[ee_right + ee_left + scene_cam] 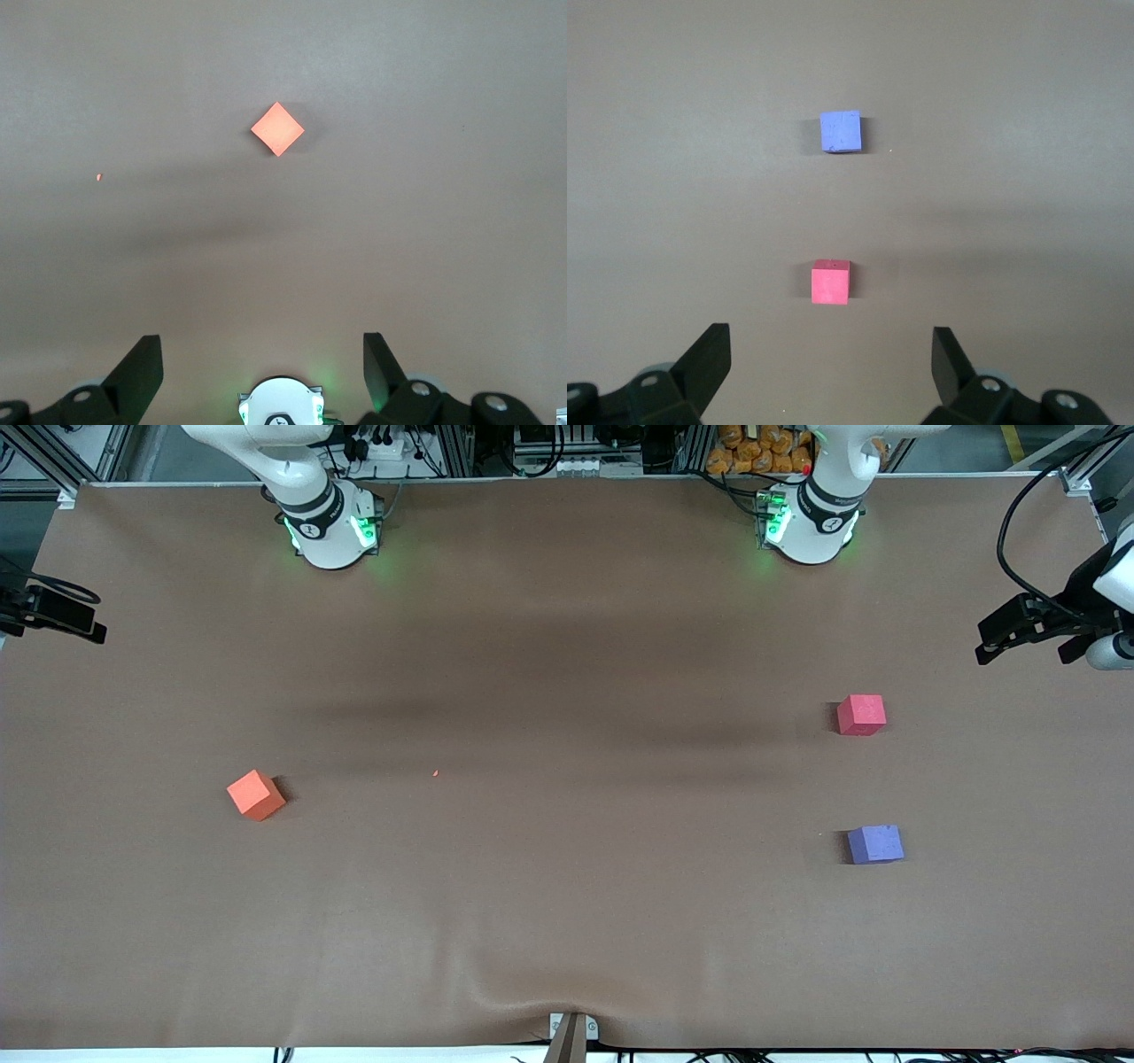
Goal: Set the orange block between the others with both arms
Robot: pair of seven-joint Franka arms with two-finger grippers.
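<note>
Front view: the small matte orange foam cube (256,794) is seen at the right arm's end of the brown table (567,921), well apart from the red-pink cube (861,715) and purple cube (875,844).
Left wrist view: left gripper (831,352) is held high, jaws apart, empty.
Right wrist view: right gripper (262,352) is spread, empty; the orange cube sits cornerwise to it.
Risk: a corner pinch could be made, and the 2 cubes nudged at placement.

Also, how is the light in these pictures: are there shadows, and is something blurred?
Front view: soft dark bands of shadow lie across the table, and the orange block, red-pink cube and purple cube each cast a short shadow. Right wrist view: a soft shadow band lies under the orange block. Left wrist view: even light, both cubes sharp.
</note>
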